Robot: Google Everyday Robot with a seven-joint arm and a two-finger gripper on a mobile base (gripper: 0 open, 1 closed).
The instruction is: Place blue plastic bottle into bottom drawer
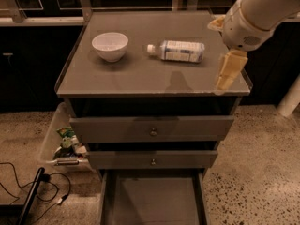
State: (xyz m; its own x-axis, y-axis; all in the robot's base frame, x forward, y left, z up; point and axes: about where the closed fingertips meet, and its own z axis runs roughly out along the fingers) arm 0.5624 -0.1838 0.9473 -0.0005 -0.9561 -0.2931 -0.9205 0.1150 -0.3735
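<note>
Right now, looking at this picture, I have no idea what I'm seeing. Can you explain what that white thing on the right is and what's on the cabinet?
The big white shape at the upper right is a robot arm. The cream-coloured part hanging from it is its gripper, the bit that picks things up. It hangs over the right front corner of the cabinet top. There is one camera, looking down at the grey cabinet from the front. On the top sit a white bowl at the left and a blue plastic bottle lying on its side, cap toward the bowl. The gripper is apart from the bottle and carries nothing. At the foot of the cabinet, the bottom drawer is pulled out.
</note>
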